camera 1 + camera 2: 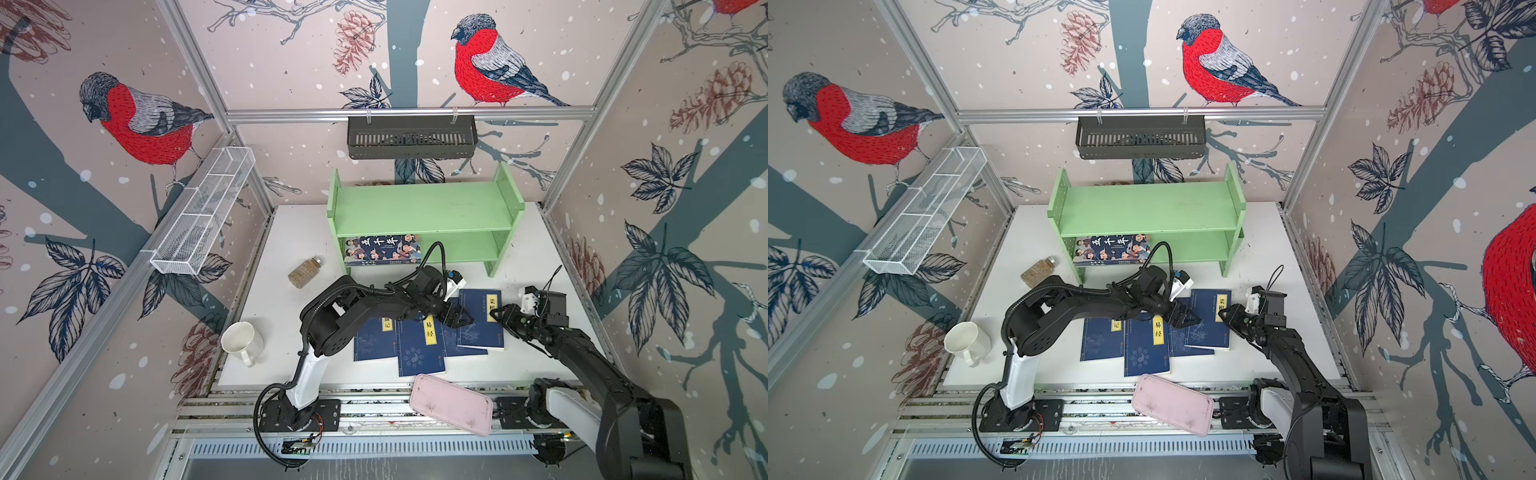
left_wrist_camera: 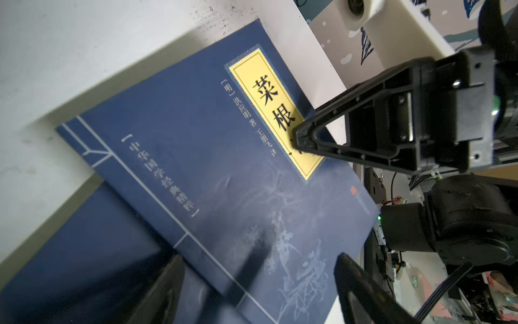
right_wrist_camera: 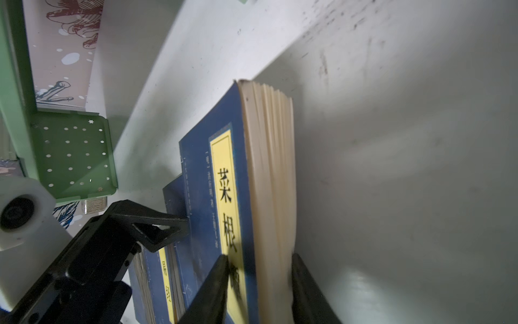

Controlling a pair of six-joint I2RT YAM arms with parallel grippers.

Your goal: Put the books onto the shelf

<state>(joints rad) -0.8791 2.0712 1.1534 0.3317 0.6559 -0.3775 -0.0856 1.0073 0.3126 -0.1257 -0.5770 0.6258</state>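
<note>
White tabletop (image 1: pixel 536 249), scuffed, enclosed by wall panels (image 1: pixel 124 124) printed with red-breasted birds, pine cones and leaves. Fixtures: black slotted basket (image 1: pixel 411 137) hung on the back rail; white wire mesh basket (image 1: pixel 203 212) on the left wall. Loose items: jar (image 1: pixel 305 272) lying towards the left edge, white mug (image 1: pixel 241 340) near the front left corner, pink tray (image 1: pixel 451 405) overhanging the front edge. Shelf (image 1: pixel 424 208) — light green, two tiers — stands at the far edge; the left end of its lower tier holds the cartoon-covered book (image 1: pixel 382 249). Four navy books (image 1: pixel 419 353) with yellow title labels lie overlapped at front centre, partly hidden under the left arm; the rightmost book (image 1: pixel 480 328) lies uppermost. Left fingers (image 2: pixel 168 291) are spread wide above it, holding nothing. Right fingers (image 3: pixel 213 291) bracket its page edge — one on the label, one beneath; whether they pinch it cannot be told.
</note>
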